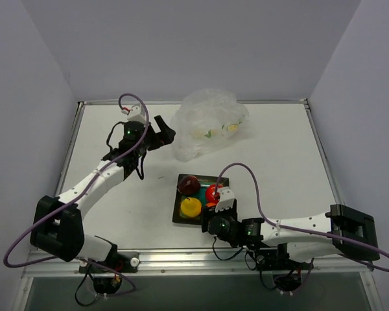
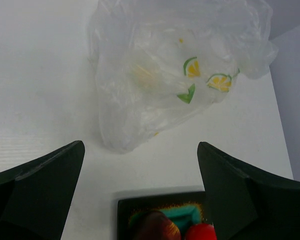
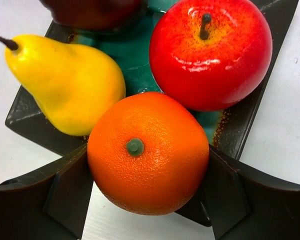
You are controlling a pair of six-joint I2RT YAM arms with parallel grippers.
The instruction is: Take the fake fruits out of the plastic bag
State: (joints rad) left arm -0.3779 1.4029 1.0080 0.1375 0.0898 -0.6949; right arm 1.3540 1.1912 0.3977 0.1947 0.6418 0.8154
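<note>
The plastic bag (image 1: pixel 207 123) is transparent and crumpled, and only printed green and yellow marks show through it. It lies on the far side of the table (image 1: pixel 279 168), just right of the left gripper (image 2: pixel 140 150), whose fingers stand spread and hold nothing. All four glossy fake fruits are at the square teal plate (image 1: pixel 176 217), near of the bag. The dark red fruit (image 1: pixel 188 184), bright red apple (image 3: pixel 210 52) and yellow pear (image 3: pixel 65 82) rest in it. The right gripper (image 3: pixel 147 150) pinches the orange fruit (image 3: pixel 147 170) at the plate's near edge.
</note>
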